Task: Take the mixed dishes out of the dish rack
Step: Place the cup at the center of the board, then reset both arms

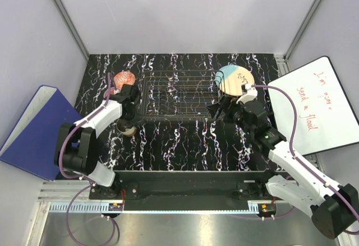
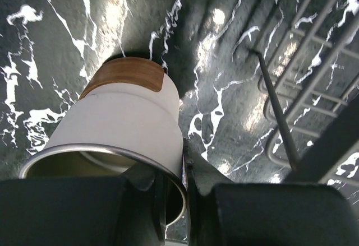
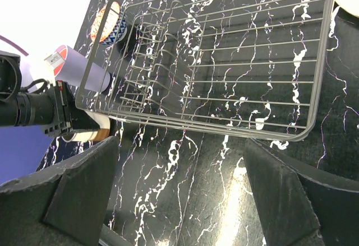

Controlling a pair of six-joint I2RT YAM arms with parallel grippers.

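Observation:
The wire dish rack [image 1: 174,94] sits mid-table, and I see no dishes in it. To its left, my left gripper [image 1: 128,121] is shut on the rim of a whitish cup with a brown base [image 2: 120,117], one finger inside and one outside. The cup hangs low over the table beside the rack's corner [image 2: 314,61]. A red-orange bowl [image 1: 125,79] stands behind it, and a lavender cup [image 3: 78,66] lies by the rack's left side. The blue-and-cream plate [image 1: 234,79] rests right of the rack. My right gripper [image 1: 221,111] is open and holds nothing, near the rack's front right corner [image 3: 303,131].
A blue binder [image 1: 31,128] leans at the left edge. A whiteboard with red writing [image 1: 317,103] lies at the right. Grey walls close in the black marbled table [image 1: 185,145] on three sides.

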